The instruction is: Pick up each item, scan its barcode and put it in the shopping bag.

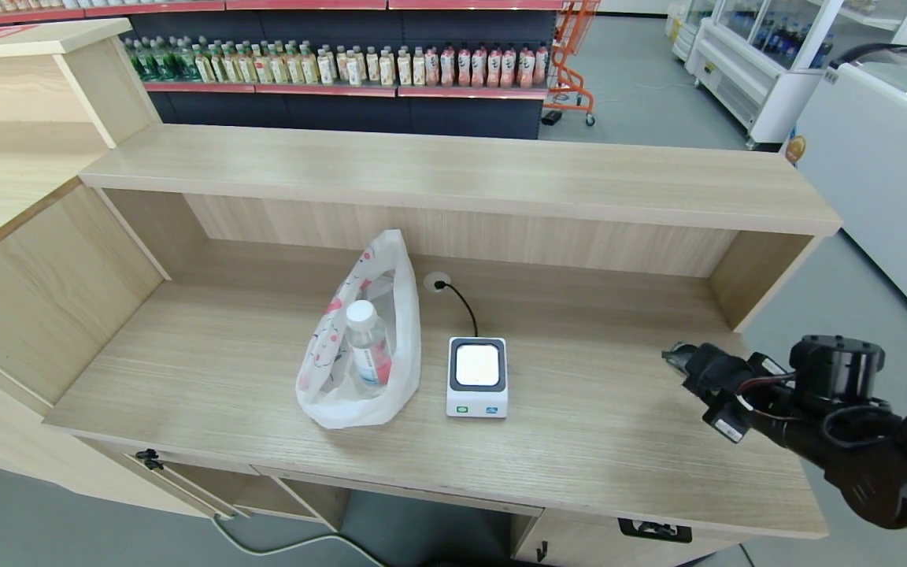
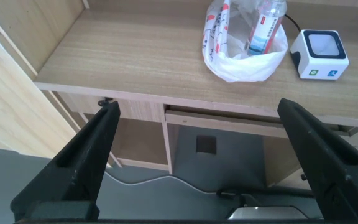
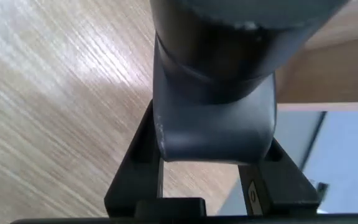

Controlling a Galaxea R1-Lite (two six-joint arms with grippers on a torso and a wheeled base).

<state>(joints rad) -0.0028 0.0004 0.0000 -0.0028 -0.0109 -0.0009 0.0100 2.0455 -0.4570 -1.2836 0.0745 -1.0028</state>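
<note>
Where the wooden counter [image 1: 619,441] spans the head view, its desktop is taken as the clock face. Shopping bag [image 1: 405,339], white plastic with red print, is stood open near centre. Right gripper [image 1: 675,356] is held over the desktop at 3 o'clock from the bag, well apart; it is closed partway on a black object. Left gripper [image 2: 197,115] is held off the counter's near edge, higher than the desktop, jaws spread wide. Scanner [image 1: 477,376], a white box with a lit window facing up, is set just beside the bag at its 3 o'clock, between bag and right gripper. Bottle [image 1: 367,346], clear with a white cap, is stood roughly upright inside the bag: 9 o'clock from the right gripper, beyond the scanner, well apart from both grippers. Black cable [image 1: 465,303] is run from the scanner toward 12 o'clock into a round port [image 1: 437,282] in the desktop.
</note>
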